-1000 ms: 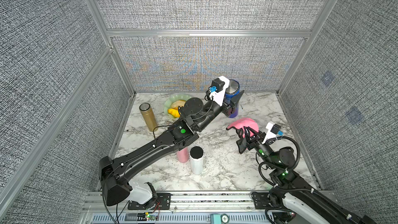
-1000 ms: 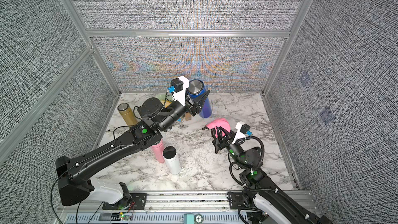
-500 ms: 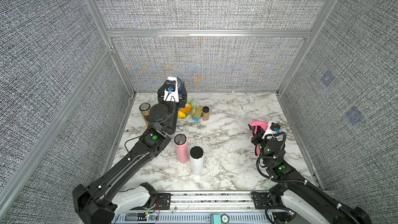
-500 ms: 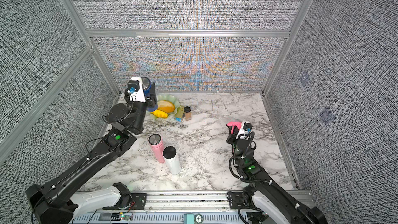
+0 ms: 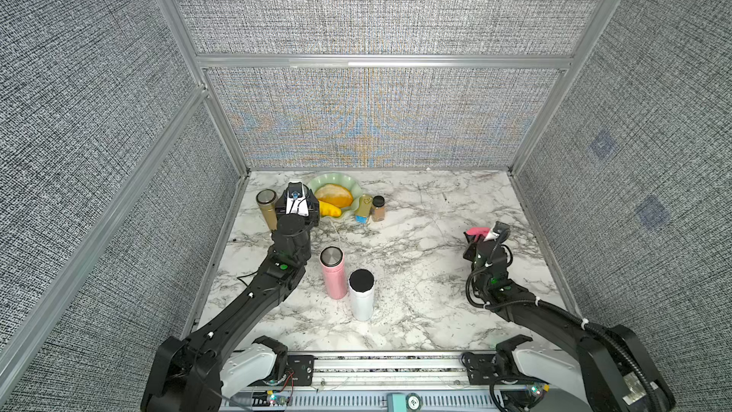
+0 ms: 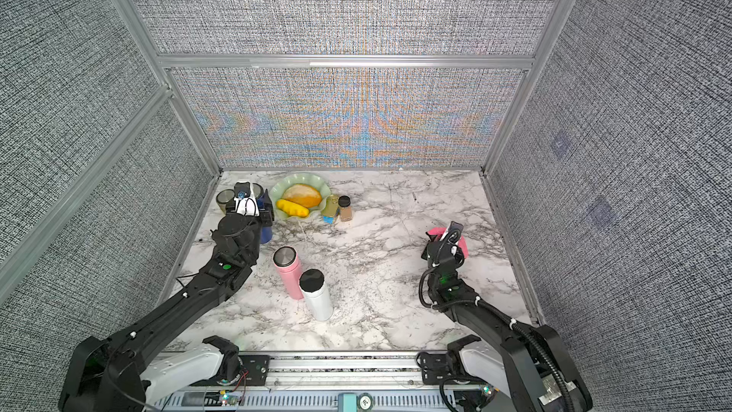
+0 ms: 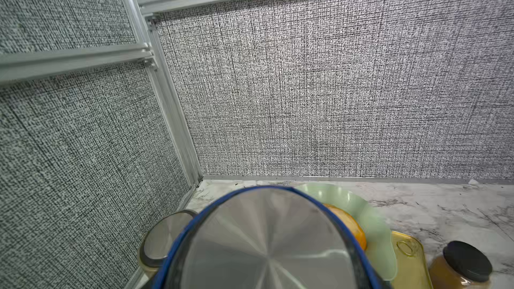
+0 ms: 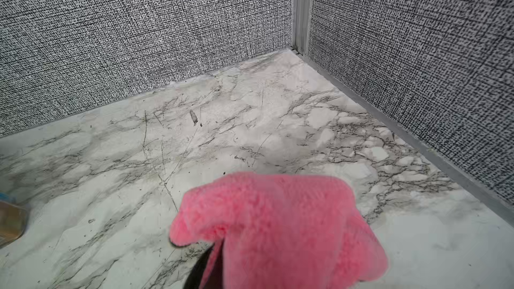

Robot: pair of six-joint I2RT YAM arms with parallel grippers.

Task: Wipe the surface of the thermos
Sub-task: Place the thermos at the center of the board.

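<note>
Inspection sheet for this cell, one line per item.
Surface: marble tabletop, dark specks and scratches.
Job's things: blue thermos upright in left gripper; pink cloth in right gripper, far apart.
Clutter: gold thermos, pink thermos, white thermos, green plate with food, tin, spice jar.
Grippers: left shut on blue thermos; right shut on pink cloth.
Cables: black cable loops at right arm; no snag seen.
Surroundings: grey fabric walls, aluminium frame.
</note>
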